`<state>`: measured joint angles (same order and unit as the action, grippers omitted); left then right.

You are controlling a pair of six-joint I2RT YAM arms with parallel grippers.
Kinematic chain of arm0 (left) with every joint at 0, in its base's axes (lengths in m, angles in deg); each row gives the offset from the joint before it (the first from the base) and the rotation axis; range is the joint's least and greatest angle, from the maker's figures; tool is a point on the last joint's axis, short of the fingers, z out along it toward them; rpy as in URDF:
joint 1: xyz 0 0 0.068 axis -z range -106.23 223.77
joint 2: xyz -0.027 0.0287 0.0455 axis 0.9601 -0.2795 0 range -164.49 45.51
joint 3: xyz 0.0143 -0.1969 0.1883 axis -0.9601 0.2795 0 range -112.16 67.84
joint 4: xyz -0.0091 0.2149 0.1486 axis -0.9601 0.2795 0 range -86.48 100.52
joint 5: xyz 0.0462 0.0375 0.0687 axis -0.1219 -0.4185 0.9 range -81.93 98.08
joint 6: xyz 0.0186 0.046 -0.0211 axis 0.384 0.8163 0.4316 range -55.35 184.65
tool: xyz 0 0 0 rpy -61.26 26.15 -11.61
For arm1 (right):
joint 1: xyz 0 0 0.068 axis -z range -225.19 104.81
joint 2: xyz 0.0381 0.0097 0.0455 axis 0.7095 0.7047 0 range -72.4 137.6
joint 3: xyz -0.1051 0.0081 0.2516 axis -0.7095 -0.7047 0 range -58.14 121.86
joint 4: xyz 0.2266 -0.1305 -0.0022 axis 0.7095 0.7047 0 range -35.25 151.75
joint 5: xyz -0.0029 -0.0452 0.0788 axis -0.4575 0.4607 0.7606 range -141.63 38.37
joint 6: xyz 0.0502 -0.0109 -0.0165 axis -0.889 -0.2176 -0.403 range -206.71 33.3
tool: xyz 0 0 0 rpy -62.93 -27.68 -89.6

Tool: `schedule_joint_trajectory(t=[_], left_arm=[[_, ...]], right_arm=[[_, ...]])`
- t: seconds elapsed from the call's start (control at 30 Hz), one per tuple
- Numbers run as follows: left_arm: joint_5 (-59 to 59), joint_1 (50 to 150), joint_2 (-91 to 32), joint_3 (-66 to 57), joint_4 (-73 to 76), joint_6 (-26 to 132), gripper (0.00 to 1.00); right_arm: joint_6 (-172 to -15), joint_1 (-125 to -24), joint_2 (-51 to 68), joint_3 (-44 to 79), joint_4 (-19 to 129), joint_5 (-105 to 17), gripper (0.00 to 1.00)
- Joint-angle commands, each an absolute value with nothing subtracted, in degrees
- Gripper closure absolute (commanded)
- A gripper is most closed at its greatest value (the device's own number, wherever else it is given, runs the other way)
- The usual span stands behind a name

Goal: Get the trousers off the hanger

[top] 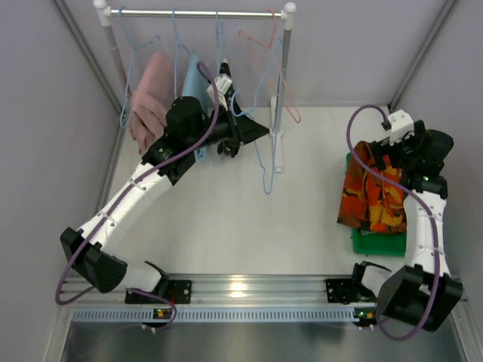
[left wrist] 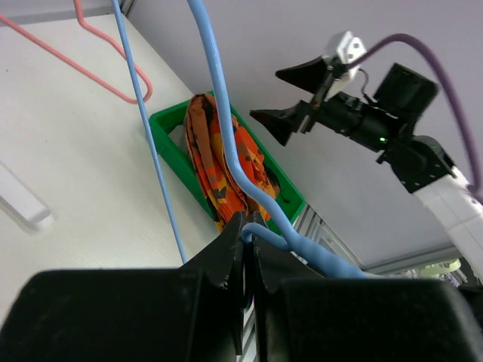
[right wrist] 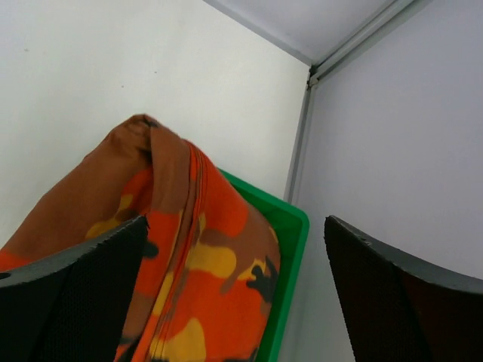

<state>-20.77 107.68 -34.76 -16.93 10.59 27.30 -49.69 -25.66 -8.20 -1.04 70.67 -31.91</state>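
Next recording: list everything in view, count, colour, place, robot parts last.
table: one, white
clothes rail: one, white and metal, at the back, left of centre
light-blue hangers: several, count unclear, on the rail
pink hanger: one, rail's right end
pink garment: one, rail's left end
light-blue garment: one, beside the pink one
green bin: one, table's right side
trousers: one pair, orange-red patterned, in the bin
left gripper: one, black, shut on a light-blue hanger near the rail
right gripper: one, black, open above the trousers
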Motion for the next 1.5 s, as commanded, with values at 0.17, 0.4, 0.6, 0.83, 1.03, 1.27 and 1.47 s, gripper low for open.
schedule_joint_trajectory(t=[0.17, 0.4, 0.6, 0.83, 1.03, 1.27, 1.47], left_arm=[[-17.68, 109.18, -27.00, -11.88, 12.74, 30.89, 1.00], [-13.02, 111.56, -26.64, -13.63, 14.94, 33.36, 1.00], [-6.62, 113.32, -27.79, -17.15, 17.49, 32.04, 1.00], [4.47, 114.02, -30.34, -22.16, 23.56, 25.71, 1.00], [4.82, 114.46, -30.78, -22.07, 23.91, 24.66, 1.00], [3.51, 114.81, -31.48, -22.51, 22.85, 23.78, 1.00], [4.12, 115.08, -31.66, -23.21, 22.68, 23.08, 1.00]], right_arm=[[-53.01, -22.08, -27.46, 5.22, 91.13, -18.35, 0.01], [-84.01, -22.69, -26.62, 14.10, 88.78, 8.46, 0.19], [-104.81, -47.25, -22.93, 15.59, 74.78, -5.55, 0.28], [-104.03, -70.29, -16.77, 15.42, 70.40, -17.78, 0.29], [-97.17, -82.27, -9.57, 19.54, 69.24, -26.05, 0.30], [-90.05, -89.48, -1.58, 23.59, 70.83, -33.68, 0.31], [-87.15, -92.74, 2.56, 25.61, 73.20, -42.21, 0.41]])
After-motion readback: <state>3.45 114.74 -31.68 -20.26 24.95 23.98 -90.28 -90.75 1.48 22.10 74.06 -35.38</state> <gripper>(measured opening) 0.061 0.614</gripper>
